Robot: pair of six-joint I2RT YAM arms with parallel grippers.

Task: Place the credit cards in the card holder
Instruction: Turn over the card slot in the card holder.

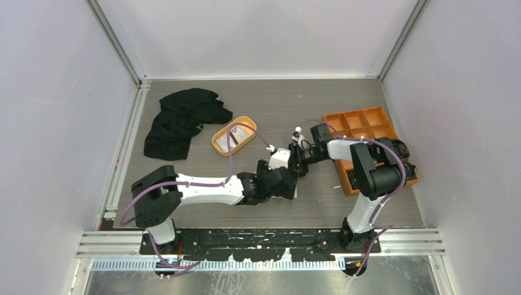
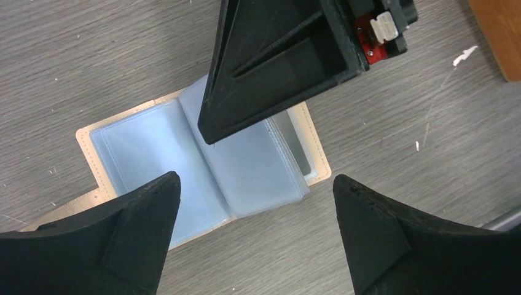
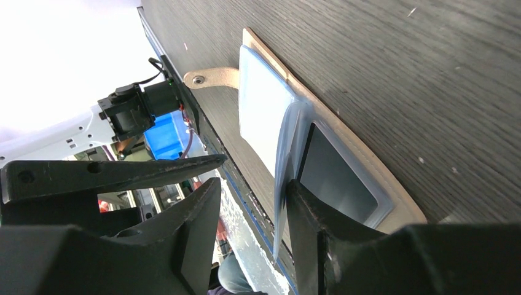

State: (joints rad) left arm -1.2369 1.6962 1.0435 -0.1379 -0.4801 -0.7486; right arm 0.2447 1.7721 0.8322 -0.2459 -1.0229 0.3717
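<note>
Card holder point(image 2: 141, 153) lies open at table centre. Right gripper point(image 3: 253, 184) is narrowly parted around a sleeve leaf; left gripper point(image 2: 256, 178) hangs wide above. Credit cards point(image 1: 239, 134) sit in tray point(image 1: 216, 140), 10 o'clock. Advice: hold pocket mouth open, wallet flat.

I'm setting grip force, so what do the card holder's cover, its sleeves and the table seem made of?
Card holder cover: leather or faux leather, I can't tell which; matte beige with a stitched-looking border.
Sleeves: soft, translucent blue-grey plastic with a slight sheen; one sleeve bends in the right wrist view.
Table: matte grey wood grain, probably laminate.
</note>
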